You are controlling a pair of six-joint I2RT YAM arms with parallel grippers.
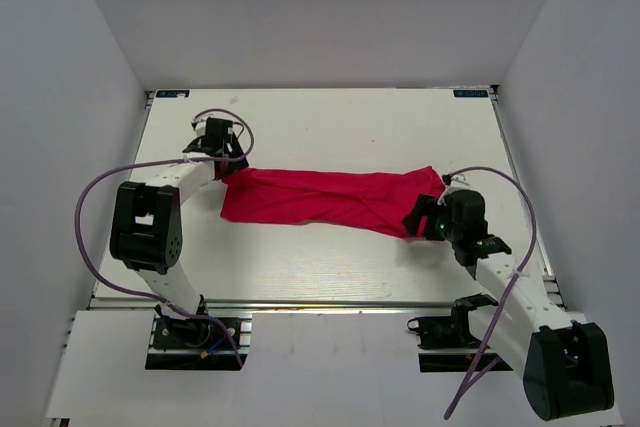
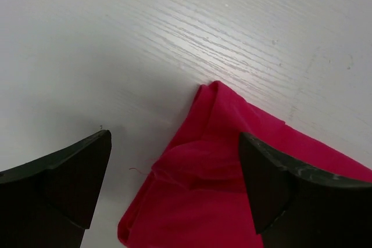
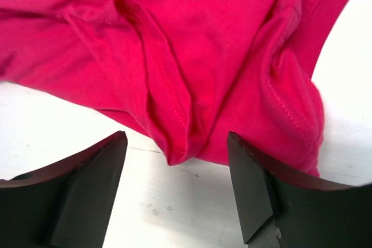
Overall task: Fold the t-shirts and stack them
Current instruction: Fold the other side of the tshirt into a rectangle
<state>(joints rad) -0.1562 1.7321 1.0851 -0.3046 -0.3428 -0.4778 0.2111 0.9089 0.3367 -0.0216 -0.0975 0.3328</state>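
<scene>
right gripper [image 3: 175, 140] comes first in its wrist view: two dark fingers [image 3: 87, 190] held wide apart, nothing pinched between them. just past their tips lies the near hem of the t-shirt [image 3: 203, 56], a stitched fold of crimson-pink cloth dipping to a point in the gap, with bare white table [image 3: 174, 213] under the fingers themselves. from above, the right gripper [image 1: 425, 219] sits at the right end of the t-shirt [image 1: 330, 197], its arm running from a base at the near right edge up and leftward, forearm low over the table [image 1: 350, 127].

left gripper [image 2: 174, 137] is likewise spread open and holds nothing. its right finger [image 2: 279, 184] hangs above the cloth, its left finger over bare wood, and a bunched corner of the t-shirt [image 2: 203, 196] pokes up between them. overhead, the left gripper [image 1: 225, 152] stands at the garment's far left corner; that arm rises from its near base, bends at a black elbow and reaches away and rightward. purple cables [image 1: 95, 197] loop from both arms.

between the two, the shirt lies as a long, rumpled band across the table's middle.

farthest off, small dark stickers [image 1: 470, 93] mark the table's back corners; their writing seems too small to read.
</scene>
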